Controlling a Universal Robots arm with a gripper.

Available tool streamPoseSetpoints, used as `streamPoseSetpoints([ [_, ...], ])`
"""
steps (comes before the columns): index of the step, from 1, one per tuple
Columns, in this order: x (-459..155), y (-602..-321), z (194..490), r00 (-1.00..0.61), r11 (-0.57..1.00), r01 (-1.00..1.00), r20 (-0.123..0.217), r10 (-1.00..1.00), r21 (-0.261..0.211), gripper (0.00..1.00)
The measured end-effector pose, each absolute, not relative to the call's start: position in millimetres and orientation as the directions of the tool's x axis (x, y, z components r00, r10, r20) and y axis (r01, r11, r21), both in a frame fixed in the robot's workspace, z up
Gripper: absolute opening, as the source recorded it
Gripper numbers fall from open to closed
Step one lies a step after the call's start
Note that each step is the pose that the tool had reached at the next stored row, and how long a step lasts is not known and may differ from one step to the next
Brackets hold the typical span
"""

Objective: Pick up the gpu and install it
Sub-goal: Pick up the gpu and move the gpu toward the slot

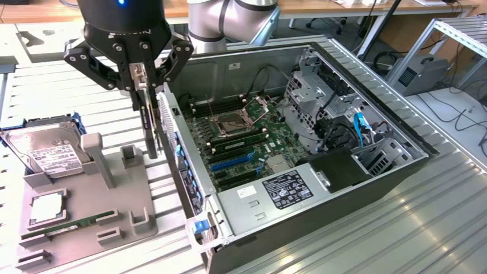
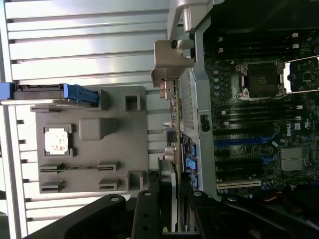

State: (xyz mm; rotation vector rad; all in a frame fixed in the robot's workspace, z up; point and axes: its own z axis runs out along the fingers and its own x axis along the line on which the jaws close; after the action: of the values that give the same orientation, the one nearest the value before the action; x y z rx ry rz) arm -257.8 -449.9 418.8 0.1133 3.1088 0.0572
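Well, the gripper (image 1: 141, 85) pinches the gpu (image 1: 150, 127) (slim, seemingly black) upright.

The gripper (image 1: 141, 85) is black, the gpu (image 1: 150, 131) dark with a pale metal bracket, the holder tray (image 1: 91, 194) plain grey, the hard drive (image 1: 42, 148) silver with a white label (blue frame around it), the memory stick (image 1: 68, 225) green, the motherboard (image 1: 263, 142) green with blue slots (image 1: 230, 164), the tabletop (image 1: 365, 234) ribbed silver.

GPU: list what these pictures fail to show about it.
- gpu faces: exterior view, the card hangs edge-on.
- Its top edge: exterior view, covered by the gripper.
- Its bottom connector edge: wrist view, hidden beneath the card itself; exterior view, too dark to read beside the tray.
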Motion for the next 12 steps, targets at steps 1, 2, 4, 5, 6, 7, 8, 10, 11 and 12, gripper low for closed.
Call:
streamPoseSetpoints([
  [1, -257.2, -449.9, 418.9, -0.997, 0.997, 0.072, -0.029, 0.073, 0.038, 0.27],
  [2, -256.6, -449.8, 418.9, -0.997, 0.997, 0.072, -0.029, 0.073, 0.038, 0.27],
  [4, -255.2, -449.8, 418.9, -0.997, 0.997, 0.072, -0.029, 0.073, 0.038, 0.27],
  [5, -254.6, -449.8, 418.9, -0.997, 0.997, 0.072, -0.029, 0.073, 0.038, 0.27],
  [6, -253.8, -449.8, 418.9, -0.997, 0.997, 0.072, -0.029, 0.073, 0.038, 0.27],
  [7, -253.3, -449.8, 418.8, -0.997, 0.997, 0.072, -0.029, 0.073, 0.038, 0.27],
  [8, -252.6, -449.8, 418.8, -0.997, 0.997, 0.072, -0.029, 0.073, 0.038, 0.27],
  [10, -251.2, -449.8, 418.9, -0.997, 0.997, 0.072, -0.029, 0.073, 0.038, 0.27],
  [11, -250.6, -449.8, 418.9, -0.997, 0.997, 0.072, -0.029, 0.073, 0.038, 0.27],
  [12, -250.0, -449.9, 418.9, -0.997, 0.997, 0.072, -0.029, 0.073, 0.038, 0.27],
])
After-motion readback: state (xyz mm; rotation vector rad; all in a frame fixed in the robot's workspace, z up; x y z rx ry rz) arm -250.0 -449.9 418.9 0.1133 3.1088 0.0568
